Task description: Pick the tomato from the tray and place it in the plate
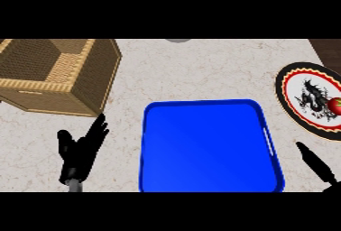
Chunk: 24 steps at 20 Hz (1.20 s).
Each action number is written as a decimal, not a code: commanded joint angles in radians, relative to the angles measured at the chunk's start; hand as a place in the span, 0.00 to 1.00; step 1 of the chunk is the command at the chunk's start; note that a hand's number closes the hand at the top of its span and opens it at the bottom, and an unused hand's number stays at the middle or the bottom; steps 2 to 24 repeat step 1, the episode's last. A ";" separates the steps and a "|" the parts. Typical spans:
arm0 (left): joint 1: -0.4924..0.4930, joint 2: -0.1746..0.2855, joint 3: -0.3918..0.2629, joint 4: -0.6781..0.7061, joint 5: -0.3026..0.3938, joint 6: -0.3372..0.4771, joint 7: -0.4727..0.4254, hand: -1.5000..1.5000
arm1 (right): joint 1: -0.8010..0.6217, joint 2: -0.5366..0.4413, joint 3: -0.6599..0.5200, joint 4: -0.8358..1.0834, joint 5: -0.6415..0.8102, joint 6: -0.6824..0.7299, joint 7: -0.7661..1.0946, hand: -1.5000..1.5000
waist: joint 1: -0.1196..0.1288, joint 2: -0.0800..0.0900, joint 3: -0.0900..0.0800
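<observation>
1. Marble counter: nearest you, the left hand rests open, and the right hand has straight fingers and holds nothing.
2. Between them lies the blue tray.
3. Farther, the tomato sits on the plate, just beyond your right hand, which is the nearer one.

Marble counter w/ wicker basket left, blue tray ctr, plate right edge

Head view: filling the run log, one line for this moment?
tomato: on plate | tray: no tomato | left hand: open | right hand: open
</observation>
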 commanded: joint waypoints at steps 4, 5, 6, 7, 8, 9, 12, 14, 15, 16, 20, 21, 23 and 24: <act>-0.020 -0.045 -0.019 0.036 -0.035 0.035 -0.016 0.50 | 0.093 0.009 0.079 -0.069 0.006 -0.027 0.035 0.00 | -0.001 0.001 0.000; -0.020 -0.045 -0.019 0.036 -0.035 0.035 -0.016 0.50 | 0.093 0.009 0.079 -0.069 0.006 -0.027 0.035 0.00 | -0.001 0.001 0.000; -0.020 -0.045 -0.019 0.036 -0.035 0.035 -0.016 0.50 | 0.093 0.009 0.079 -0.069 0.006 -0.027 0.035 0.00 | -0.001 0.001 0.000; -0.020 -0.045 -0.019 0.036 -0.035 0.035 -0.016 0.50 | 0.093 0.009 0.079 -0.069 0.006 -0.027 0.035 0.00 | -0.001 0.001 0.000; -0.020 -0.045 -0.019 0.036 -0.035 0.035 -0.016 0.50 | 0.093 0.009 0.079 -0.069 0.006 -0.027 0.035 0.00 | -0.001 0.001 0.000; -0.020 -0.045 -0.019 0.036 -0.035 0.035 -0.016 0.50 | 0.093 0.009 0.079 -0.069 0.006 -0.027 0.035 0.00 | -0.001 0.001 0.000; -0.020 -0.045 -0.019 0.036 -0.035 0.035 -0.016 0.50 | 0.093 0.009 0.079 -0.069 0.006 -0.027 0.035 0.00 | -0.001 0.001 0.000; -0.020 -0.045 -0.019 0.036 -0.035 0.035 -0.016 0.50 | 0.093 0.009 0.079 -0.069 0.006 -0.027 0.035 0.00 | -0.001 0.001 0.000; -0.020 -0.045 -0.019 0.036 -0.035 0.035 -0.016 0.50 | 0.093 0.009 0.079 -0.069 0.006 -0.027 0.035 0.00 | -0.001 0.001 0.000; -0.020 -0.045 -0.019 0.036 -0.035 0.035 -0.016 0.50 | 0.093 0.009 0.079 -0.069 0.006 -0.027 0.035 0.00 | -0.001 0.001 0.000; -0.020 -0.045 -0.019 0.036 -0.035 0.035 -0.016 0.50 | 0.093 0.009 0.079 -0.069 0.006 -0.027 0.035 0.00 | -0.001 0.001 0.000; -0.020 -0.045 -0.019 0.036 -0.035 0.035 -0.016 0.50 | 0.093 0.009 0.079 -0.069 0.006 -0.027 0.035 0.00 | -0.001 0.001 0.000; -0.020 -0.045 -0.019 0.036 -0.035 0.035 -0.016 0.50 | 0.093 0.009 0.079 -0.069 0.006 -0.027 0.035 0.00 | -0.001 0.001 0.000; -0.020 -0.045 -0.019 0.036 -0.035 0.035 -0.016 0.50 | 0.093 0.009 0.079 -0.069 0.006 -0.027 0.035 0.00 | -0.001 0.001 0.000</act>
